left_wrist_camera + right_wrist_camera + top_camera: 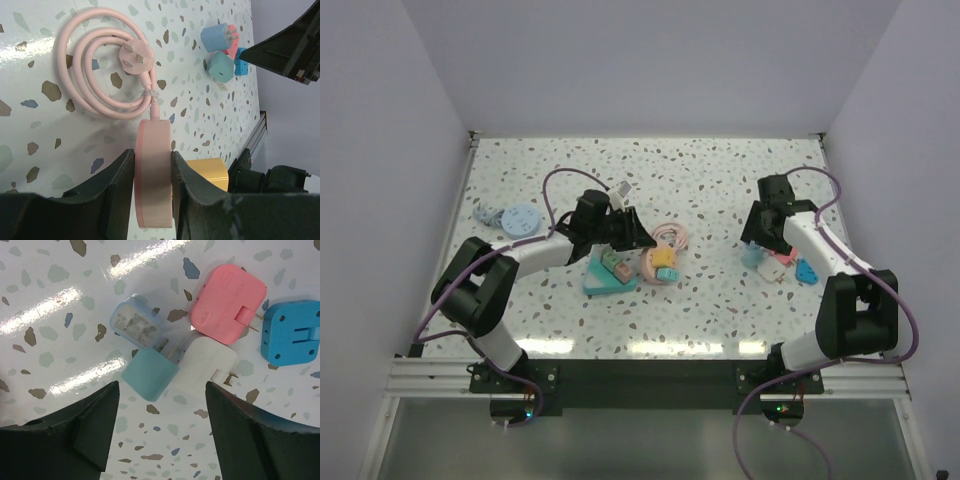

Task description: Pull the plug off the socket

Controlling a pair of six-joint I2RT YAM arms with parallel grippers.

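Left gripper (152, 160): jaws clamped on the pink socket (152, 192), one dark finger (117, 187) pressed on each broad face. The socket is held tilted above the speckled table (720, 180).

Pink socket, top view (653, 266): near the table's centre, at 4 o'clock of the left gripper (640, 243).

Yellow plug (207, 172): against the socket's face at 3 o'clock in the left wrist view. It appears to be seated in the socket, though the finger hides the joint. Top view (663, 259): it shows on the socket's upper part.

Pink cable (120, 111): runs from the socket's end at 12 o'clock and lies in a flat coil on the table. A tie binds it near the socket. Its own pink three-pin plug (135, 52) lies loose inside the coil.

Right gripper (161, 390): fingers spread wide apart over a cluster of adapters. Top view (760, 242): at 3 o'clock of the socket, well apart from it.

Adapter cluster, right wrist view:
- teal adapter (150, 374) and white adapter (205, 362), side by side between the fingertips
- pale blue adapter (136, 325), at 11 o'clock of the teal one, touching it
- pink adapter (227, 305), at 12 o'clock of the white one
- blue adapter (292, 335), at 3 o'clock of the pink one
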